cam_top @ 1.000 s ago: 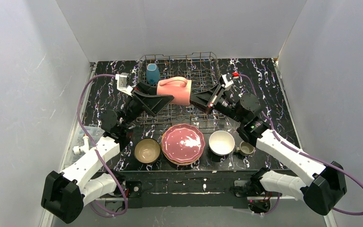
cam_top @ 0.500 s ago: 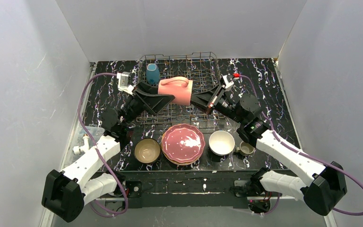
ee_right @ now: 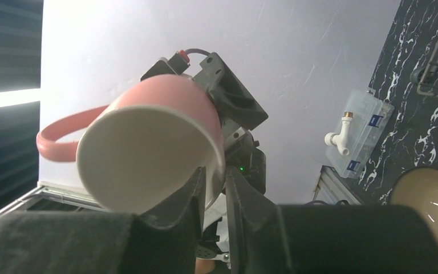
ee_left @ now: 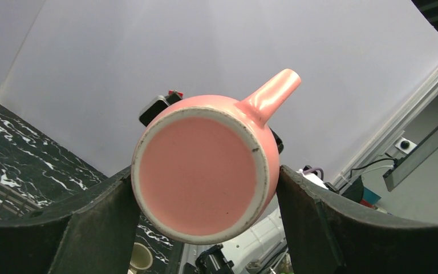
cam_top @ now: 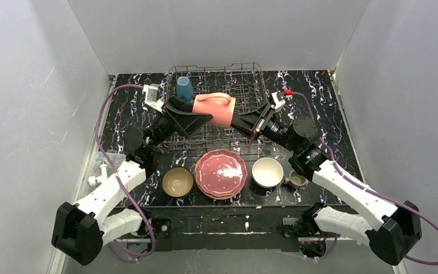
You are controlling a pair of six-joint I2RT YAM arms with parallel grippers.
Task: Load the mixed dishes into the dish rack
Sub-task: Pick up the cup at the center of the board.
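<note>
A pink mug [cam_top: 214, 109] hangs on its side in the air above the wire dish rack [cam_top: 245, 74], between both arms. My left gripper [cam_top: 202, 117] is shut round its base, a finger on each side [ee_left: 205, 188]. The mug's flat bottom [ee_left: 199, 171] faces the left wrist camera. My right gripper [cam_top: 235, 121] is opening at the rim, letting go of the wall [ee_right: 213, 182] of the mug [ee_right: 148, 142]. A teal mug [cam_top: 184, 88] stands in the rack's back left. A pink plate [cam_top: 220, 172], tan bowl [cam_top: 177, 181], white bowl [cam_top: 267, 171] and olive-grey mug [cam_top: 296, 179] sit in front of the rack.
The pink plate lies on top of a stack. A clear plastic box [cam_top: 100, 168] sits on the table's left edge. White walls close in the left, back and right sides. The tan bowl also shows in the right wrist view [ee_right: 428, 202].
Both arms have carried the pink mug slightly to the right over the rack. My left gripper has closed a little, and my right gripper has begun to open.
</note>
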